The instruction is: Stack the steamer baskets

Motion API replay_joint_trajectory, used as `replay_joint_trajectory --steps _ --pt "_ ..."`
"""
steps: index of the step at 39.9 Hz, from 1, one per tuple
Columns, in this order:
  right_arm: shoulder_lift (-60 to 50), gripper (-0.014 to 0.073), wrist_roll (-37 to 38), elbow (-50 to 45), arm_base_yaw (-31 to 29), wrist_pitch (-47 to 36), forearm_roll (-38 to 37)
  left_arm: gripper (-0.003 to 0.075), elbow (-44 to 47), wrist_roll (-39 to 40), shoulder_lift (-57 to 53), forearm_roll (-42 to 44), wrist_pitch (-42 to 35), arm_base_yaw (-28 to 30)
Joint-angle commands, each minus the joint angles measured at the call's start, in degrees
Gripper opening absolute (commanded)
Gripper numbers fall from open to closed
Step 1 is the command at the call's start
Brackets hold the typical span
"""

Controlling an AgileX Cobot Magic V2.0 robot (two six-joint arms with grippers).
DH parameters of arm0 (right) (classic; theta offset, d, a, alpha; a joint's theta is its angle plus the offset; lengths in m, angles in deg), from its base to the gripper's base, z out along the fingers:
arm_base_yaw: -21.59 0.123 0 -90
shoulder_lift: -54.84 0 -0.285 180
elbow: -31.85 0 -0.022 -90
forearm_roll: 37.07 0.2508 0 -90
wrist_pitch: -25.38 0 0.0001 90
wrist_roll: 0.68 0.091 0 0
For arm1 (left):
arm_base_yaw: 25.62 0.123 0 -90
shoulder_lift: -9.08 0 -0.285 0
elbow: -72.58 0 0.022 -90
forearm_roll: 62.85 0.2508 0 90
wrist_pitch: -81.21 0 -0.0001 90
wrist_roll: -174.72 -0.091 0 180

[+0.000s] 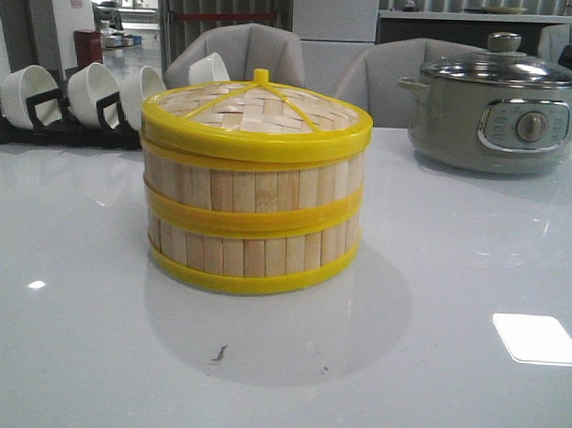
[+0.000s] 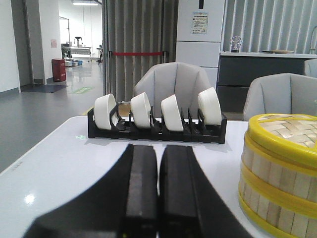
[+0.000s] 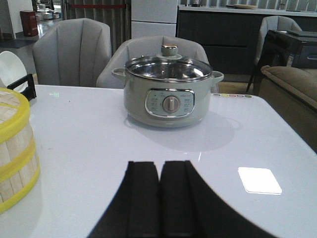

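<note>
Yellow-rimmed steamer baskets (image 1: 253, 227) sit stacked mid-table, lid (image 1: 257, 110) on top. Left gripper (image 2: 158, 193) and right gripper (image 3: 159, 198) are pressed together, holding nothing. Stacking looks finished; nothing more seems needed.

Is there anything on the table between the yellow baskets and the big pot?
No. In the front view, only bare white table lies between the stacked steamer baskets and the pot.

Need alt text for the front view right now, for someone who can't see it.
Two steamer baskets stand stacked at the centre of the white table, capped by a woven lid. A rack of white bowls sits back left, a grey-green electric pot back right; no grippers visible.
</note>
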Motion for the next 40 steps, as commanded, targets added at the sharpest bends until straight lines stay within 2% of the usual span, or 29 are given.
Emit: replay_joint_trajectory --steps 1,30,34,40 --pt "0.5 0.007 -0.4 1.6 -0.3 -5.2 -0.5 0.0083 0.0 -0.1 -0.6 0.0 -4.3 0.1" --pt "0.0 0.007 -0.4 1.6 -0.3 -4.8 -0.5 0.0083 0.0 -0.1 -0.6 0.0 -4.3 0.1" --pt "-3.0 0.007 0.5 1.6 -0.3 -1.2 0.0 0.0083 0.0 -0.1 -0.6 0.0 -4.3 0.1" --pt "-9.6 0.007 2.9 -1.8 -0.3 8.8 2.7 0.0083 0.0 -0.1 -0.6 0.0 -4.3 0.1"
